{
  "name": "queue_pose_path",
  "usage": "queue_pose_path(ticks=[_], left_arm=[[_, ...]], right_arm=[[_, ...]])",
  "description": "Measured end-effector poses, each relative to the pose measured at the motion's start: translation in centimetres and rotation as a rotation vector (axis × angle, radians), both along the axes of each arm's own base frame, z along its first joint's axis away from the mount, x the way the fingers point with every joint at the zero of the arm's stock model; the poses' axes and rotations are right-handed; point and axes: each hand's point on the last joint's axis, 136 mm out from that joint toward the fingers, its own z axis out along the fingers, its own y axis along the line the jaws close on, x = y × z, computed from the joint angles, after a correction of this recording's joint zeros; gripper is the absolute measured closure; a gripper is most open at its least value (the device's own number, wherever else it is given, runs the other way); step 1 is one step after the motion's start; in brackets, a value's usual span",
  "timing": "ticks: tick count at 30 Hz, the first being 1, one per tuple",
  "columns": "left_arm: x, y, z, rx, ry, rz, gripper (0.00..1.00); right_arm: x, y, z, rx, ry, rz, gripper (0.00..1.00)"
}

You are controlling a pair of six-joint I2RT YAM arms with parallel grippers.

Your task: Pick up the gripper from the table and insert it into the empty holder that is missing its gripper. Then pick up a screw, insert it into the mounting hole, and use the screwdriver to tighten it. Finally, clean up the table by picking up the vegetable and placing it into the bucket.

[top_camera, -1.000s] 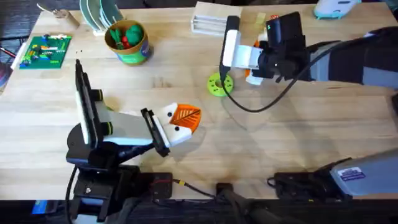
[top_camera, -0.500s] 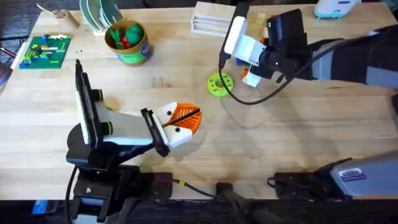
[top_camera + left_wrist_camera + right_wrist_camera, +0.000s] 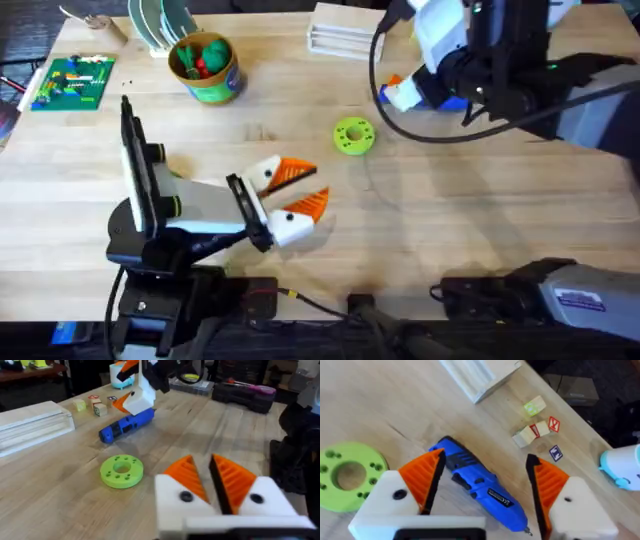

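Your right pincer, white mounts with orange ribbed pads, hangs spread wide over the stubby blue plastic screwdriver, which lies on the wooden table between its fingers, untouched. A flat green disc sits just beside it. Your left pincer rests slightly parted, holding nothing.

**Screwdriver flat on the table, bucket standing at the back**

The screwdriver lies on its side on the wooden table, stubby bright blue handle, thin metal tip poking out at one end. From the left wrist view it lies beyond the green disc. Over on the far left side, the bucket stands upright, green side, yellow rim, green and red toy pieces showing inside.
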Motion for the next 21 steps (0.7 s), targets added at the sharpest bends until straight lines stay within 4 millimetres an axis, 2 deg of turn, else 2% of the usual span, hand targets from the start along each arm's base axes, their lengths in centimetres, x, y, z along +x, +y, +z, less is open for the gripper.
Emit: queue_pose_path(ticks=[2,3,4,10,11,12,21], left_arm=[[0.0,0.0,0.0,0.000,0.000,0.000,0.903],[0.0,0.0,0.0,0.002,-0.003,0.000,0.971],[0.0,0.0,0.0,0.002,-0.004,0.001,0.973],[0.0,0.0,0.0,0.003,-0.005,0.002,0.085],[0.0,0.0,0.0,0.002,-0.003,0.002,0.029],[0.0,0.0,0.0,0.002,-0.003,0.002,0.014],[0.1,0.1,0.0,0.002,-0.001,0.007,0.008]], right_arm=[[-0.1,0.1,1.2,0.053,-0.020,-0.025,0.010],[-0.2,0.1,1.8,0.079,-0.031,-0.038,0.009],[-0.2,0.1,2.3,0.101,-0.039,-0.049,0.010],[-0.5,0.0,3.8,0.223,-0.055,-0.116,0.010],[-0.5,0.1,3.8,0.243,-0.051,-0.128,0.010],[-0.5,0.1,3.8,0.264,-0.046,-0.140,0.010],[-1.3,3.1,4.0,0.416,0.020,-0.041,0.009]])
